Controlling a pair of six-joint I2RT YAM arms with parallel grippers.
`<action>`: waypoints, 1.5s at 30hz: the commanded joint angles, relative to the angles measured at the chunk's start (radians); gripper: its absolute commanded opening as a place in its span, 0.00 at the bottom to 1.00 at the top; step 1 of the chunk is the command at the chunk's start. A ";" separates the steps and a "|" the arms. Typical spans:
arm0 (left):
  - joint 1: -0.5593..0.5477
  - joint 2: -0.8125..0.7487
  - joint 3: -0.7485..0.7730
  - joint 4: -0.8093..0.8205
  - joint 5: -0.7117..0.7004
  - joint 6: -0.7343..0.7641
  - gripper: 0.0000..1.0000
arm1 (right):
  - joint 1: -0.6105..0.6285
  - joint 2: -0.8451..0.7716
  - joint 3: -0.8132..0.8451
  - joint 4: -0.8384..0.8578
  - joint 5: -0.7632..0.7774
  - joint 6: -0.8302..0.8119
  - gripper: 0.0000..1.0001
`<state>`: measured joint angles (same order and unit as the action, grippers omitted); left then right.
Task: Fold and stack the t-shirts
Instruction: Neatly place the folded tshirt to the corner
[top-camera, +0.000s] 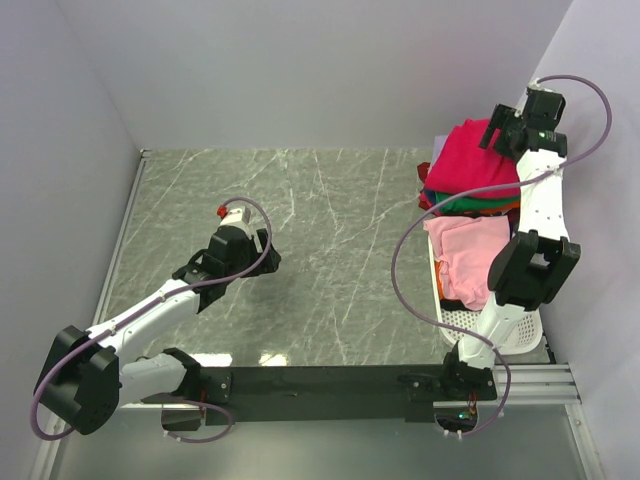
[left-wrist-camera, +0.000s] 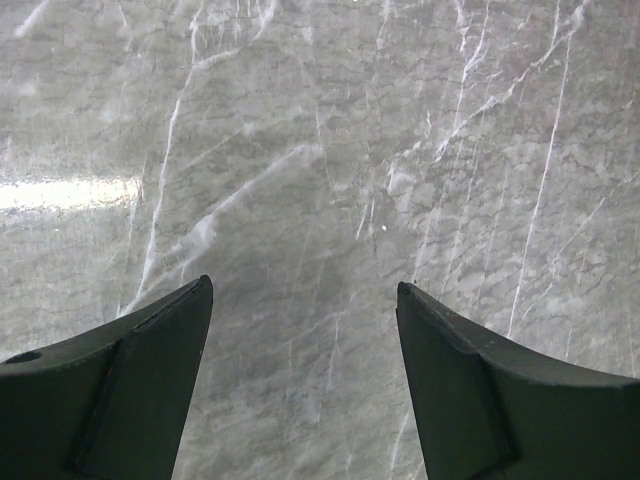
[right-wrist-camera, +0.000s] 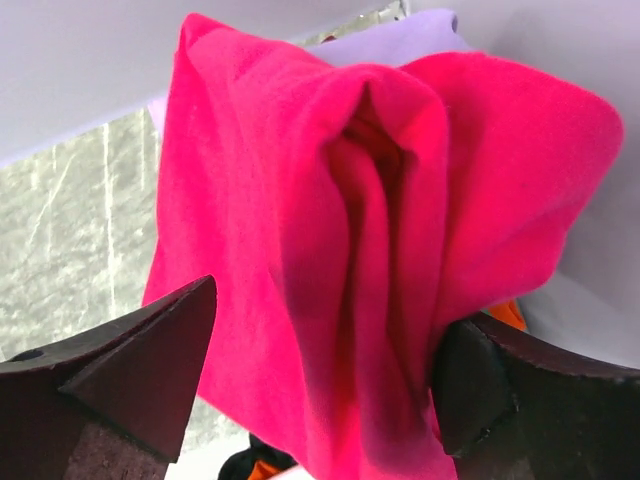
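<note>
**Marble surface bare; right gripper open at the crimson t-shirt on the pile**

Grey-green marble surface, white walls on 3 sides. Left gripper hovers over bare marble near the middle-left, jaws spread, nothing between them.

Right arm reaches to the far right corner. Right gripper has its jaws wide apart with a bunched ridge of the crimson t-shirt between them. The cloth brushes the right-hand finger and does not look clamped.

Crimson t-shirt sits on top of a layered pile, with a green t-shirt edge below it, a lavender t-shirt behind and an orange t-shirt peeking underneath. Cannot tell if the pile rests in the white basket or just beyond it. Pink t-shirt lies crumpled in the basket, nearer the arm bases.

Step, my read: stacking, with the crimson one at the top of the pile and the pink one not yet folded.

Next move likely needs a clean lift away so the fingers don't snag and drag the top layer. Then grab the pink t-shirt and spread it flat on the surface where both arms reach.
</note>
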<state>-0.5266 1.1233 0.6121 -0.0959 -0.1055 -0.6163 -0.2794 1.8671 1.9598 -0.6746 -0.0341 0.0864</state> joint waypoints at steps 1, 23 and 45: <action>0.004 -0.007 0.014 -0.005 -0.003 -0.003 0.80 | 0.002 -0.055 -0.044 0.095 0.033 0.009 0.87; 0.004 -0.091 0.011 -0.024 -0.014 -0.014 0.81 | 0.000 -0.555 -0.511 0.231 0.254 0.124 0.93; 0.004 -0.258 0.090 -0.137 -0.121 -0.042 0.83 | 0.359 -0.939 -1.105 0.322 -0.214 0.171 0.95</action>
<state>-0.5266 0.8883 0.6632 -0.2207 -0.1921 -0.6582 -0.0040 0.9215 0.8738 -0.4095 -0.2520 0.2642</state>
